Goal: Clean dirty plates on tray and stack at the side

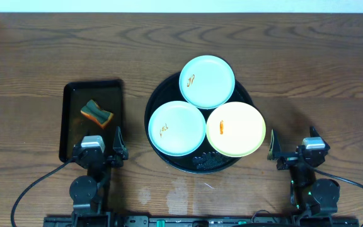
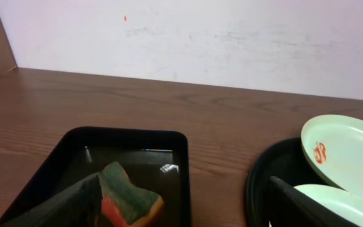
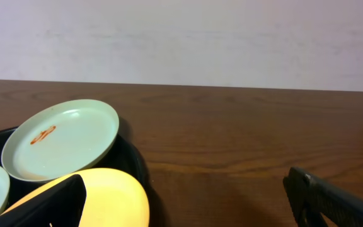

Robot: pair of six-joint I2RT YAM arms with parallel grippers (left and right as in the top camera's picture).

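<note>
Left fingers [image 1: 119,140] stand spread wide and empty at the near end of a small rectangular black tray [image 1: 68,120], where a wavy green-and-orange sponge [image 1: 96,113] lies, apparently parked within that arm's reach for the wiping ahead; to its right on the brown wooden surface [image 1: 30,57], the large round glossy black tray [image 1: 151,104] carries all three plates crowded edge to edge, faces up so every orange smear can be reached: a pale mint-green round plate at near left [image 1: 176,129], a second mint-green round plate at the far side [image 1: 208,82] and a pale yellow round plate at near right [image 1: 235,129], none yet stacked aside; right fingers [image 1: 273,146], equally splayed and holding nothing, wait just beside the yellow plate's edge
</note>
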